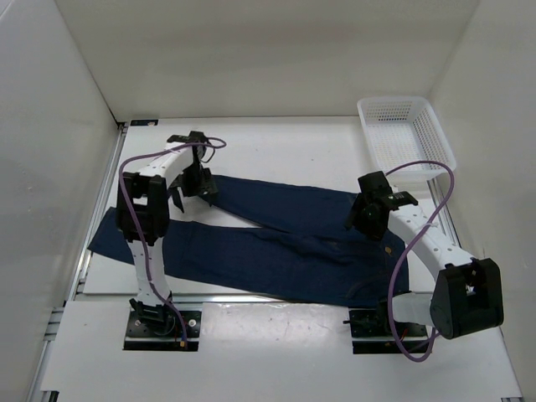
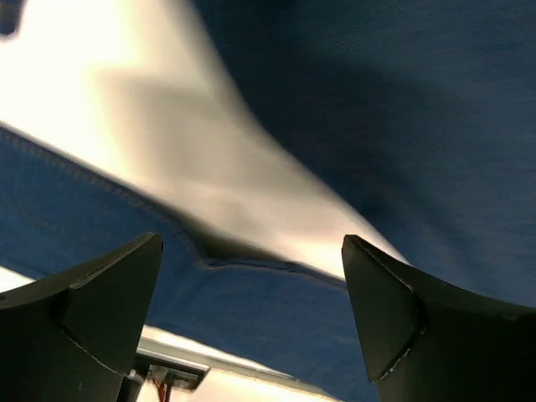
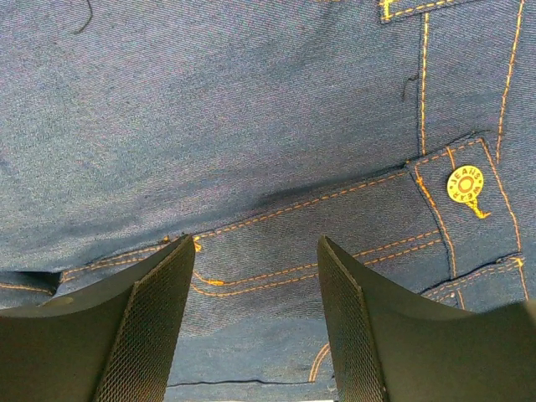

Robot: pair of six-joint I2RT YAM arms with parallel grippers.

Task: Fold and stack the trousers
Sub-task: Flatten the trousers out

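Far left: jeans (image 1: 276, 251) flat on bench (image 1: 285, 151), leg hems out toward the left edge, legs splayed in a narrow V, waist end at right. Left gripper (image 1: 194, 186) low over the far leg close to its hem, jaws apart, nothing held. In its wrist view, a wedge of bare bench between the two legs, with a stitched seam just ahead of the fingers (image 2: 92, 318). Mid-bench: near leg fairly straight, far leg angled away, some wrinkling toward the crotch. Right gripper (image 1: 364, 219) hovering over the waist end, jaws likewise apart and empty. Beneath it in the wrist view, tan stitching, a pocket corner and a brass button (image 3: 465, 182). Far right: white basket (image 1: 406, 134) at the back corner, well apart from the cloth. Judged step: first fold not yet begun, probably far leg over near leg. To do it well: take both layers of the far leg at its outer edge, left near the hem, right near the waist. Close fully before lifting, floppy denim being prone to slipping. Lift just clear of the bench and carry both ends together at equal height for a seam-on-seam landing. Flatten the crotch wrinkles before release. Risk: one end trailing, giving a skewed fold.
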